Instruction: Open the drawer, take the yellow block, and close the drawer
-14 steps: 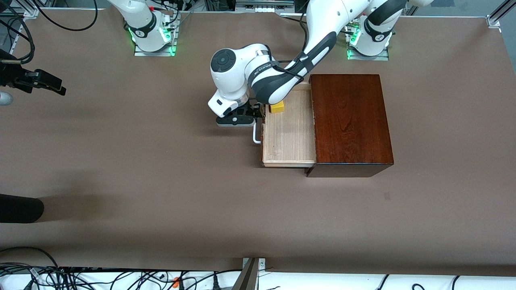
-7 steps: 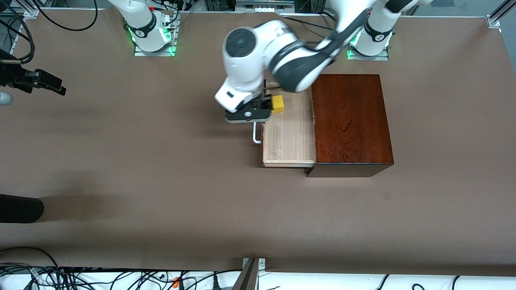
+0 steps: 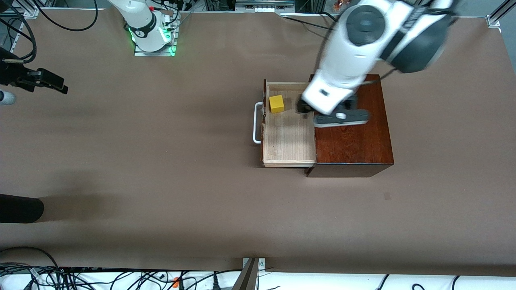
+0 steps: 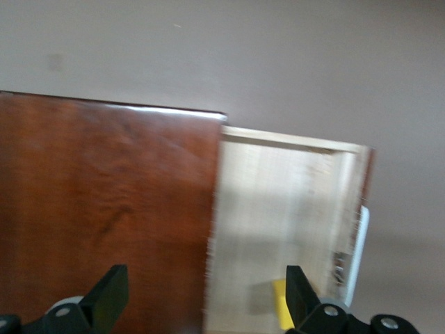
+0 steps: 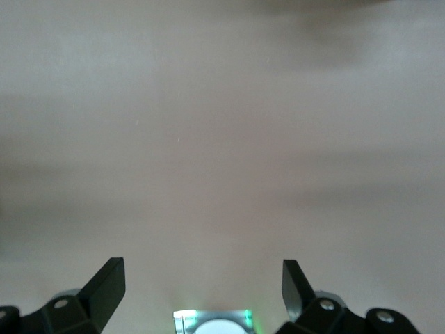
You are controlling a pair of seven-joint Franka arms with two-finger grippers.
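The drawer (image 3: 288,137) stands pulled out of the dark-brown wooden box (image 3: 350,137), its white bar handle (image 3: 255,123) toward the right arm's end. The yellow block (image 3: 276,104) sits in the drawer's corner by the front panel, on the side farther from the front camera. My left gripper (image 3: 322,110) is open and empty, raised over the edge where the drawer meets the box. The left wrist view shows the gripper (image 4: 205,278), box (image 4: 104,209), drawer (image 4: 278,202) and block (image 4: 281,306). My right gripper (image 5: 201,275) is open and empty over bare table at its end (image 3: 48,82).
The right arm's base (image 5: 212,323) with a green light shows in the right wrist view. A black rounded object (image 3: 20,209) pokes in at the table's edge at the right arm's end, nearer the front camera. Cables lie along the table's edge nearest the front camera.
My left gripper has left the drawer handle, risen and swung over the drawer to the box's edge. The drawer stays open and the block has not moved. The right arm is starting to move.
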